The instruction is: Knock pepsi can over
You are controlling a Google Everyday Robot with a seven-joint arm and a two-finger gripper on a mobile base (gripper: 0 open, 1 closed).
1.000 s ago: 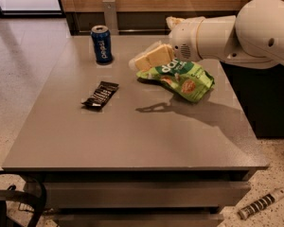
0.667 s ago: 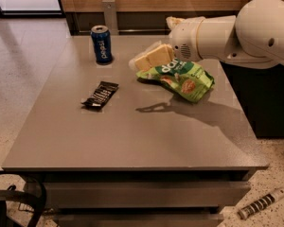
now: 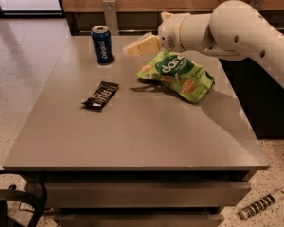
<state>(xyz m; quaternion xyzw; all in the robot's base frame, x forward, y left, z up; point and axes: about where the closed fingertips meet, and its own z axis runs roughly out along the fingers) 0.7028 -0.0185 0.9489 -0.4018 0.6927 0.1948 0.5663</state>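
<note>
The pepsi can (image 3: 102,44), blue with white lettering and a silver top, stands upright near the table's far left corner. My gripper (image 3: 129,49) reaches in from the right on the white arm (image 3: 227,30). Its cream fingers (image 3: 143,46) point left at the can's height, a short gap to the right of the can and not touching it. The fingertips are wide apart.
A green chip bag (image 3: 177,74) lies just below and right of the gripper. A flat black snack wrapper (image 3: 101,94) lies left of centre on the grey table (image 3: 132,136). A wooden wall and metal posts stand behind the table's far edge.
The gripper has moved to the left, off the chip bag and closer to the can. The can, bag and wrapper have not moved.
</note>
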